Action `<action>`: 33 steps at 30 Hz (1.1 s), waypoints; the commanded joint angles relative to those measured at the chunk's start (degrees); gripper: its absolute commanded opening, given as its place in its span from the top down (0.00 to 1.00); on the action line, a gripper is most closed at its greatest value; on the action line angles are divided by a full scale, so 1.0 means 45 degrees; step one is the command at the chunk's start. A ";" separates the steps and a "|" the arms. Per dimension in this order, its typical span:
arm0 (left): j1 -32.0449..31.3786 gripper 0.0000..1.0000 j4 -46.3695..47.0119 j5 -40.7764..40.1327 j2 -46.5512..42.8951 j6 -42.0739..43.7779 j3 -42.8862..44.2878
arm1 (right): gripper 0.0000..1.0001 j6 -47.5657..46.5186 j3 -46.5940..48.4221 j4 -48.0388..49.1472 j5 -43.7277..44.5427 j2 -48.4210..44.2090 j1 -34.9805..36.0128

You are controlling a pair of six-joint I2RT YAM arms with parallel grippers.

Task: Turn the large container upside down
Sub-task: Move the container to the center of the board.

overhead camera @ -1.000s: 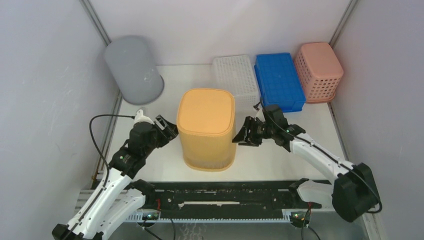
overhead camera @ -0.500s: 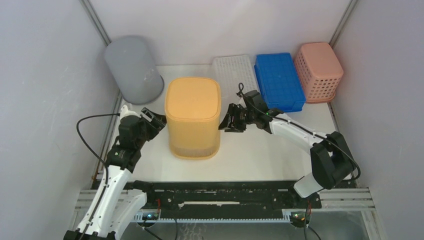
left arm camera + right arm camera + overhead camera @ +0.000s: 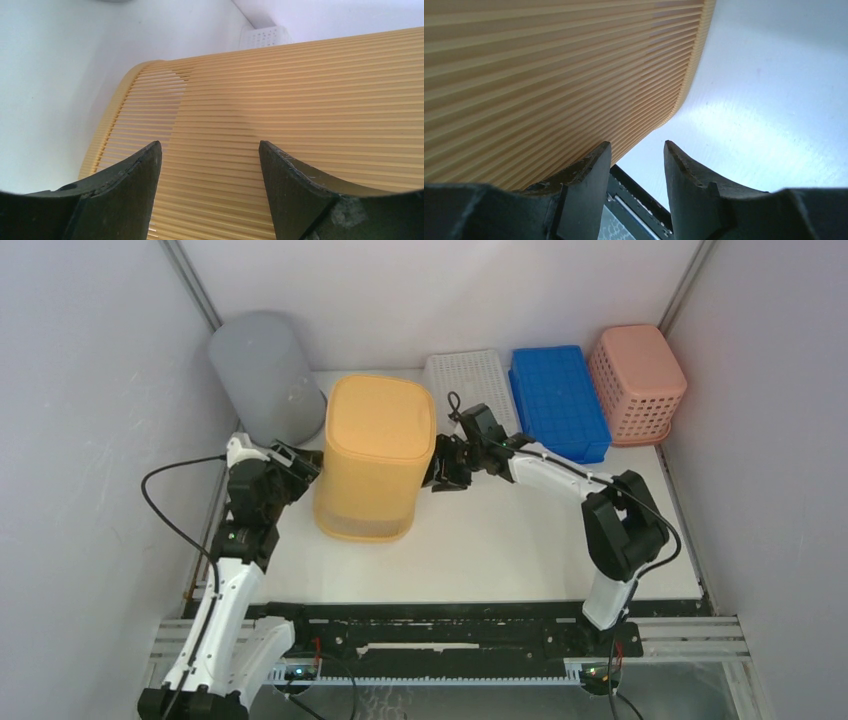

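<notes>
1. Top external view: at the far left, a grey bin (image 3: 266, 375) stood in the back corner of the white table (image 3: 520, 540), against the wall.
2. Just right of and nearer than the bin, the left gripper (image 3: 300, 462) sat against the left wall of the large container (image 3: 375, 455).
3. From the left wrist camera its two dark fingers (image 3: 125, 190) were spread wide, with nothing pinched between them. The container's ribbed yellow wall filled the gap and the space beyond the tips.
4. The large container stood left of the table's middle, between the two grippers. Its closed flat face was turned up toward the camera and its rim lay lower, on the near side. Whether the rim rested fully on the table could not be told.
5. The right gripper (image 3: 440, 465) met the container's right wall, with its arm stretched across from the right.
6. From the right wrist camera its fingers (image 3: 579, 185) stood parted by a narrower gap and held nothing. One finger lay against the ribbed wall, the other over bare table.
7. Behind the right gripper, a white slotted basket (image 3: 470, 380) lay along the back edge.
8. A blue crate (image 3: 558, 400) lay beside it, touching or nearly so.
9. At the far right, a pink basket (image 3: 638, 380) sat in the back corner.
</notes>
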 commanded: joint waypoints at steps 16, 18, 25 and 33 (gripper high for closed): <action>0.0141 0.24 0.1415 0.3414 0.3256 0.1062 -0.1122 | 0.45 -0.0627 0.4512 0.0494 -0.1180 0.1700 -0.0445; 0.0175 0.24 0.1513 0.3260 0.3450 0.1087 -0.1226 | 0.44 -0.0774 0.4926 0.0206 -0.1254 0.1959 -0.0575; 0.0524 0.23 0.1372 0.2740 0.3592 0.1109 -0.1189 | 0.43 -0.0911 0.4731 0.0089 -0.1539 0.1815 -0.0764; 0.0608 0.20 -0.0233 0.1856 0.1719 0.1385 -0.0619 | 0.40 -0.1243 0.1573 0.0212 -0.0688 -0.0843 -0.1360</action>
